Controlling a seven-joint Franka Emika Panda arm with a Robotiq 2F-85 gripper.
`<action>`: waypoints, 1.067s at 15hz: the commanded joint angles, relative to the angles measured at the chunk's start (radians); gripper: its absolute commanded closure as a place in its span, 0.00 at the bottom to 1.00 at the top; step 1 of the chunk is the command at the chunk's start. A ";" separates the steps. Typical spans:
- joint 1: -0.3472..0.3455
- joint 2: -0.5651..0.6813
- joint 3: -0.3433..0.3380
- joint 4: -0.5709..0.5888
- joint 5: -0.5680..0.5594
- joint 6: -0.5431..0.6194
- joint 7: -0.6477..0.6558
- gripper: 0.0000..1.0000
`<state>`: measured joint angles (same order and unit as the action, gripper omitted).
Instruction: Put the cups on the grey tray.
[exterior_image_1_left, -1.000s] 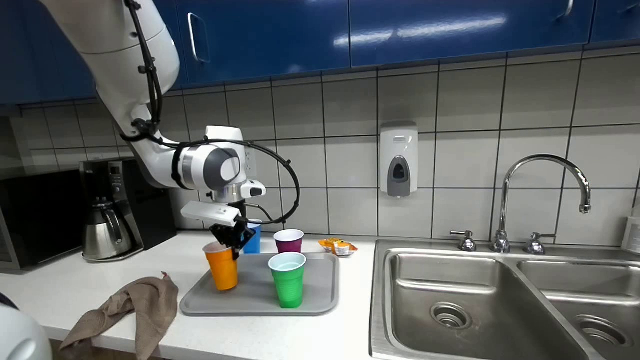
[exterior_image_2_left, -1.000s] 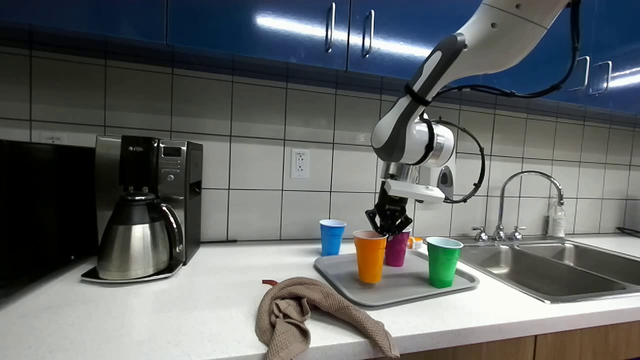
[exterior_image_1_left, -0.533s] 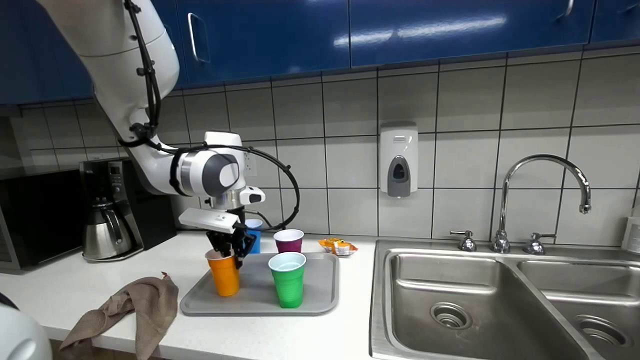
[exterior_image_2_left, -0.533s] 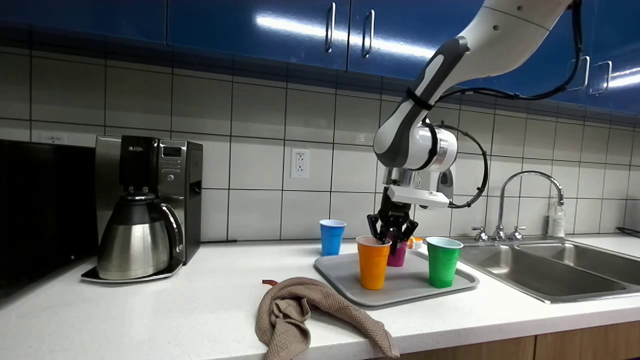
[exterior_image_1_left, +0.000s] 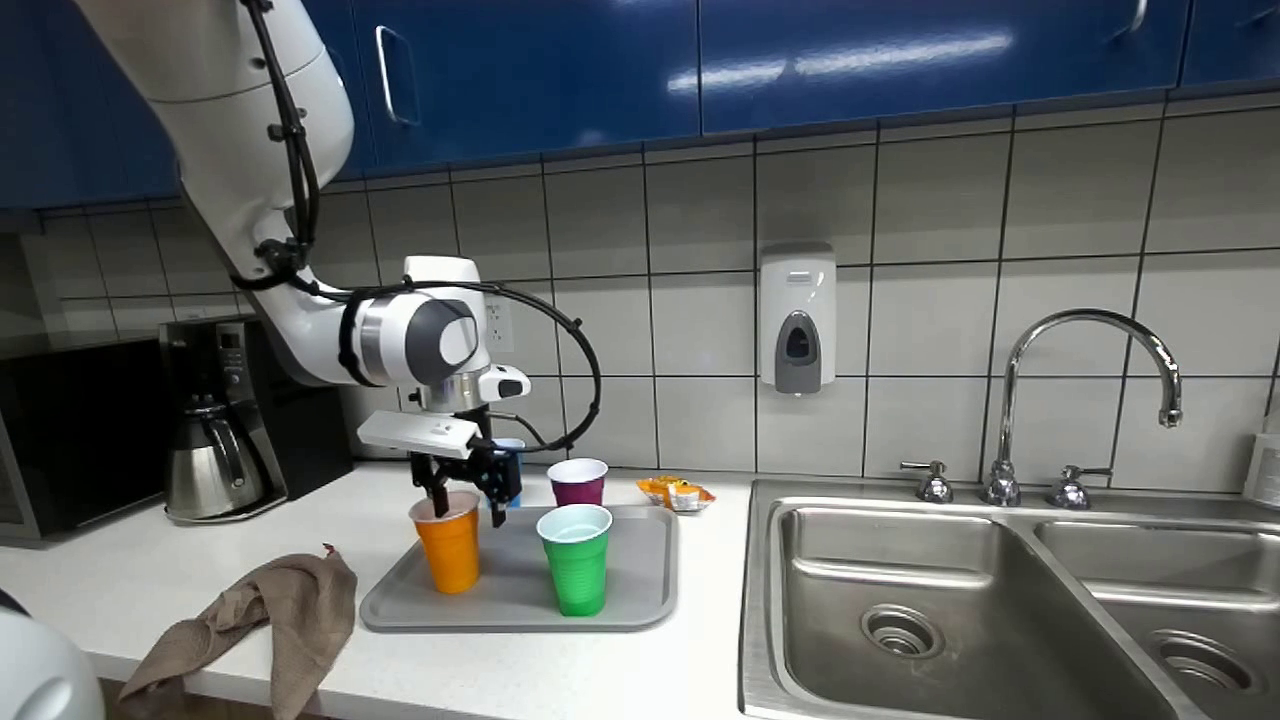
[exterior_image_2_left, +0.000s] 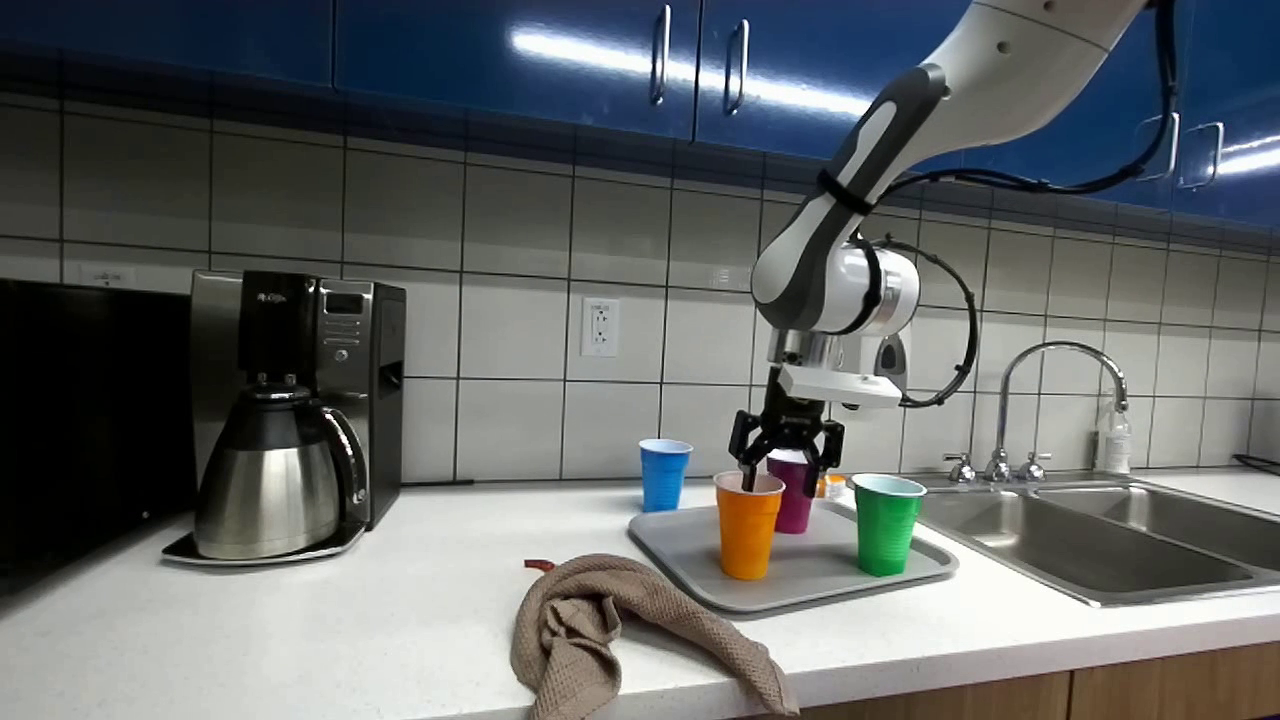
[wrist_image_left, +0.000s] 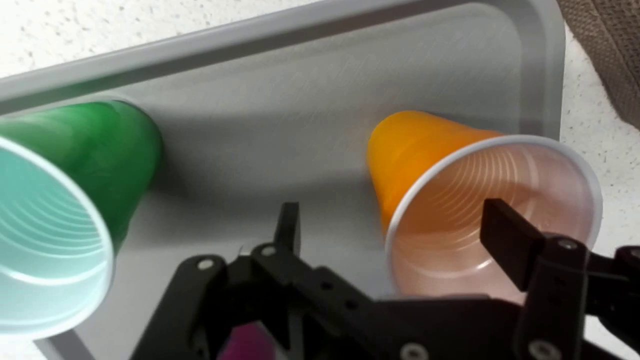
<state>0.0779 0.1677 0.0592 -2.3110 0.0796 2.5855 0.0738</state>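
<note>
Claw (exterior_image_2_left: 780, 488) widened, one finger (wrist_image_left: 511, 245) seemingly inside orange cup (exterior_image_2_left: 748, 535).

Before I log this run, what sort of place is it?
A kitchen, quite possibly an office break room, though a home can't be ruled out. The double-basin steel sink and drip coffee maker show a kitchen; the wall-mounted soap dispenser hints at a shared one.
</note>
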 joint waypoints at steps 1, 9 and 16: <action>0.003 -0.057 -0.008 -0.021 -0.039 -0.020 0.034 0.00; 0.008 -0.037 -0.005 0.072 -0.041 -0.025 0.065 0.00; 0.017 0.047 -0.011 0.200 -0.071 -0.008 0.101 0.00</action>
<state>0.0848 0.1591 0.0558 -2.1882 0.0473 2.5861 0.1260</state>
